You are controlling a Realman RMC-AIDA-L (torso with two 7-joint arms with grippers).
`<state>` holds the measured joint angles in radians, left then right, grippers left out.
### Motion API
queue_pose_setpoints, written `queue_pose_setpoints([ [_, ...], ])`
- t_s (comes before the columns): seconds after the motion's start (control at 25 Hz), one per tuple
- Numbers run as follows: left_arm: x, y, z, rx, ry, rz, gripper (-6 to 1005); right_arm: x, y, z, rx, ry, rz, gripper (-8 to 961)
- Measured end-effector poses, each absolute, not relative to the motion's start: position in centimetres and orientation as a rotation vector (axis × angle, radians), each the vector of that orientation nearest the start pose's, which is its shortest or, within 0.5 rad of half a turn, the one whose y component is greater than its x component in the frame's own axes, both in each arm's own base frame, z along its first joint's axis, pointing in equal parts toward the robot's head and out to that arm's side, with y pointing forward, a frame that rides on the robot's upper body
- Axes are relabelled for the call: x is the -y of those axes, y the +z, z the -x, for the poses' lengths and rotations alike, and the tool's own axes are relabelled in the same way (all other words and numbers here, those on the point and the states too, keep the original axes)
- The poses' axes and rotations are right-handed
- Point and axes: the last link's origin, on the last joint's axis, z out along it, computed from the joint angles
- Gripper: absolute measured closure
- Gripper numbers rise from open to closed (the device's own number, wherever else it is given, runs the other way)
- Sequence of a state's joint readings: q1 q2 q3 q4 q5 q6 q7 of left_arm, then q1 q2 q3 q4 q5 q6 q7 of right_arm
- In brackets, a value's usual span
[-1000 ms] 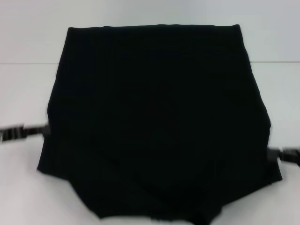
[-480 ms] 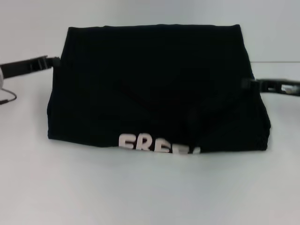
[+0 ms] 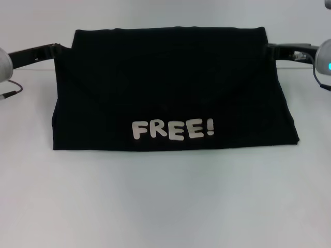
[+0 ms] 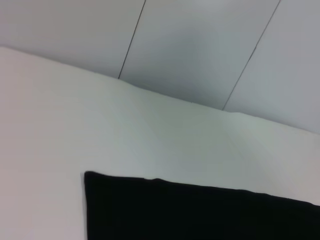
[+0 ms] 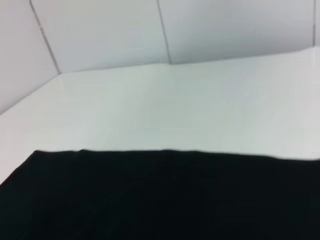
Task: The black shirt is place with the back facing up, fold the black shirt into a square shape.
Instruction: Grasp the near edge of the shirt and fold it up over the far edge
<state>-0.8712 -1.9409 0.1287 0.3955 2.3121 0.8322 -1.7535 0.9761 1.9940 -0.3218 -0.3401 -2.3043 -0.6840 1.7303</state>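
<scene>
The black shirt (image 3: pixel 170 88) lies on the white table (image 3: pixel 165 206), folded in half from the near side to the far side. Cream letters "FREE!" (image 3: pixel 172 129) show on the top layer near the front fold. My left gripper (image 3: pixel 63 49) is at the shirt's far left corner, shut on the cloth. My right gripper (image 3: pixel 271 50) is at the far right corner, also shut on the cloth. The shirt's edge also shows in the left wrist view (image 4: pixel 200 212) and in the right wrist view (image 5: pixel 160 195).
A grey wall (image 3: pixel 165 13) stands behind the table's far edge. White table surface runs in front of the shirt and on both sides. A thin cable (image 3: pixel 10 94) hangs by my left arm.
Both grippers have carried the shirt's near edge up and over to the far edge. The front fold has flattened and the "FREE!" letters have come fully into view.
</scene>
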Motion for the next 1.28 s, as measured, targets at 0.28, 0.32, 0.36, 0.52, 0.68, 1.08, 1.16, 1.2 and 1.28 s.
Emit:
queue_pose_setpoints([
  [0.28, -47.8, 6.6, 28.0, 1.101, -0.559, 1.859, 971, -49.9, 2.6, -23.5, -1.006, 0.423, 1.959, 906],
  [0.32, -47.8, 6.4, 28.0, 1.097, -0.551, 1.858, 971, -49.7, 2.3, -23.8, -1.018, 0.42, 1.946, 906],
  [0.36, -47.8, 6.1, 28.1, 1.091, -0.539, 1.854, 971, -49.7, 2.3, -23.8, -1.018, 0.42, 1.946, 906],
  [0.52, -47.6, 4.7, 28.3, 1.068, -0.504, 1.846, 971, -49.1, 0.9, -24.6, -1.036, 0.391, 1.913, 905],
  [0.68, -47.2, 3.6, 28.5, 1.047, -0.49, 1.845, 970, -48.4, -0.5, -25.0, -1.032, 0.381, 1.909, 905],
  [1.08, -47.0, 2.8, 29.2, 1.07, -0.44, 1.784, 962, -47.1, -1.5, -26.1, -1.085, 0.399, 1.909, 890],
  [1.16, -46.9, 2.7, 29.4, 1.07, -0.432, 1.781, 953, -46.9, -1.5, -26.1, -1.079, 0.404, 1.916, 861],
  [1.2, -46.9, 2.8, 29.5, 1.073, -0.427, 1.775, 948, -46.9, -1.4, -26.2, -1.077, 0.405, 1.916, 847],
  [1.28, -46.8, 3.0, 29.9, 1.08, -0.416, 1.755, 880, -46.9, -1.2, -26.2, -1.073, 0.408, 1.911, 818],
])
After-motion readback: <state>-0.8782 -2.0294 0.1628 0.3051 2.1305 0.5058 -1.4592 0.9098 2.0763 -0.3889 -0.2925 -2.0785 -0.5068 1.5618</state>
